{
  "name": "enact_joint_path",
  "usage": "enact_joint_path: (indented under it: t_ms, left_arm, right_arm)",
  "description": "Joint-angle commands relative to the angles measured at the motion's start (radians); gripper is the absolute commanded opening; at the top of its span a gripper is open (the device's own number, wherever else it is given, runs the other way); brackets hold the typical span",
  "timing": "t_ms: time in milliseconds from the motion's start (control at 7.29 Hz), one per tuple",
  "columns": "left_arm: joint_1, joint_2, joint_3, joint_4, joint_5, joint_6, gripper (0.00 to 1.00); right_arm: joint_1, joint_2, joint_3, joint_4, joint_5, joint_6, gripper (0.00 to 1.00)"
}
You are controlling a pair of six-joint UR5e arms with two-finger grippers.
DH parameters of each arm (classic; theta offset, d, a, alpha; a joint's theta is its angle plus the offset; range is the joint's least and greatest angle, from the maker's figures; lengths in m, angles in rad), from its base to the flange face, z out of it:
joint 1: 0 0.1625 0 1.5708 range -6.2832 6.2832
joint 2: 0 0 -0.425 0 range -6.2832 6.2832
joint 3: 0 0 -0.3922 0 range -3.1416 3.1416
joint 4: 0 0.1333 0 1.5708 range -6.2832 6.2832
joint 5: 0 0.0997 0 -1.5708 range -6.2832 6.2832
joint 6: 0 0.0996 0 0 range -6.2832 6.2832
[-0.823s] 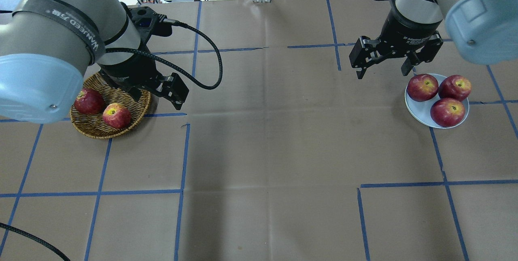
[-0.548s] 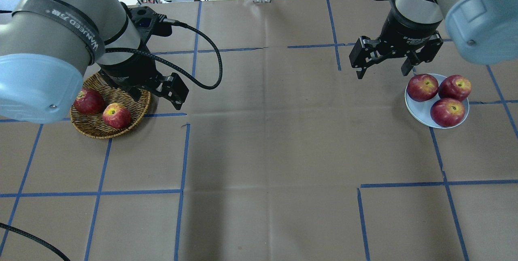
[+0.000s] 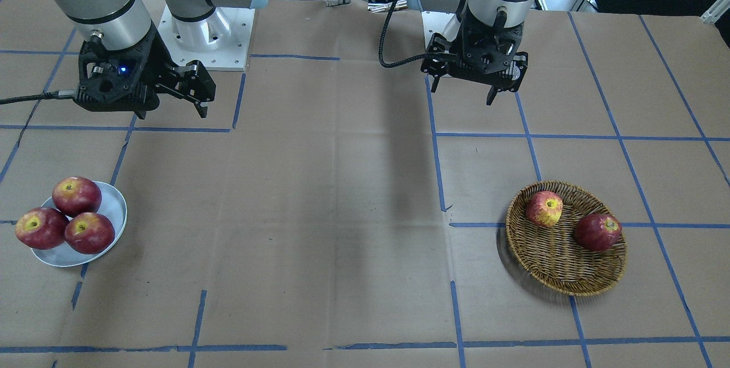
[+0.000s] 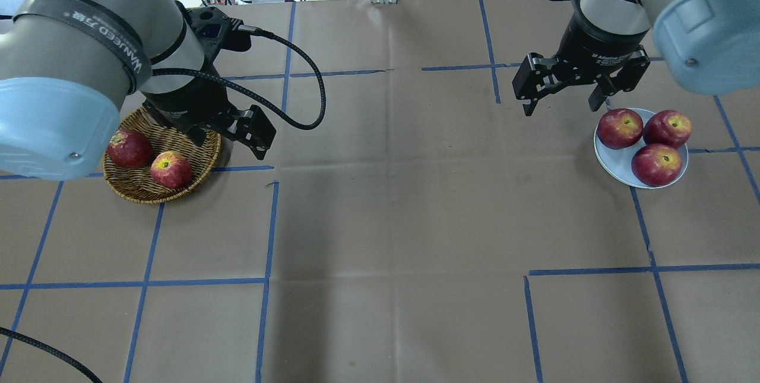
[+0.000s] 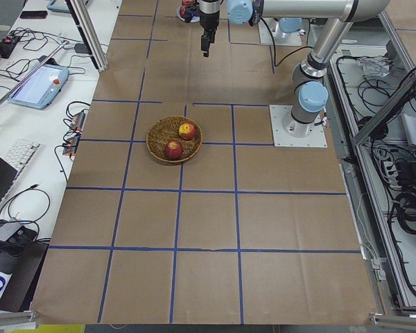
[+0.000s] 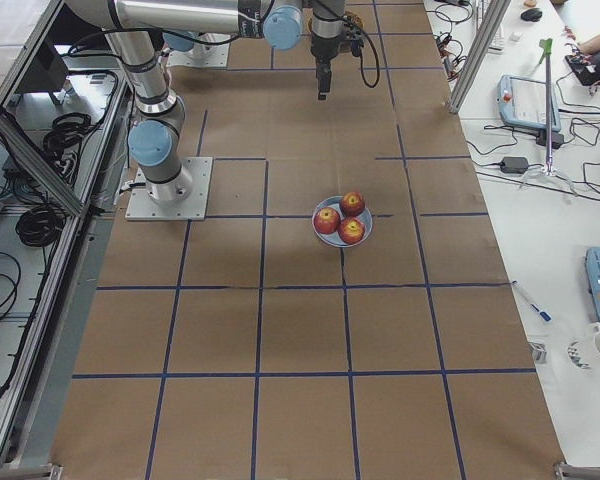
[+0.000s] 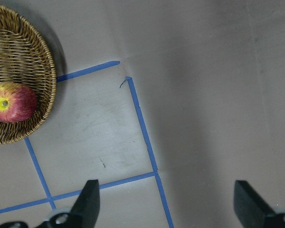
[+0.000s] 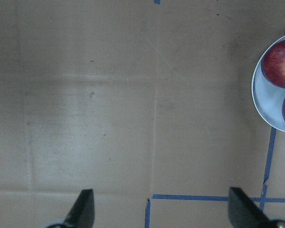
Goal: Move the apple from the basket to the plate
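Note:
The pale red and yellow apple (image 4: pixel 171 170) lies in the wicker basket (image 4: pixel 142 188) beside a dark red apple (image 4: pixel 129 148). It also shows in the front view (image 3: pixel 544 209) and the left wrist view (image 7: pixel 12 102). My left gripper (image 3: pixel 462 91) is open and empty. It hangs above the table, off the basket's (image 3: pixel 559 268) robot-side edge. The white plate (image 4: pixel 617 160) holds three dark red apples. My right gripper (image 4: pixel 560 108) is open and empty, high beside the plate (image 3: pixel 111 208), on its inner side.
Brown paper with blue tape lines covers the table. The three apples (image 4: pixel 657 164) take up most of the plate. A black cable (image 4: pixel 309 92) loops from the left wrist. The plate's edge (image 8: pixel 261 102) shows at the right of the right wrist view.
The left arm has shifted very slightly. The right arm, the apples, the basket and the plate have not moved.

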Motion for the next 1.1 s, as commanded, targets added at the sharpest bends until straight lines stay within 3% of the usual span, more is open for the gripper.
enact_joint_path:
  t_ms: [0,960]
  left_arm:
    - [-0.001,0.006,0.011,-0.009,0.0,0.001,0.99]
    - [0.005,0.024,-0.01,-0.012,0.0,0.003,0.99]
  right_arm:
    - [0.0,0.0,0.0,0.0,0.0,0.0,1.0]
    - [-0.002,0.0,0.0,0.0,0.0,0.0,1.0]
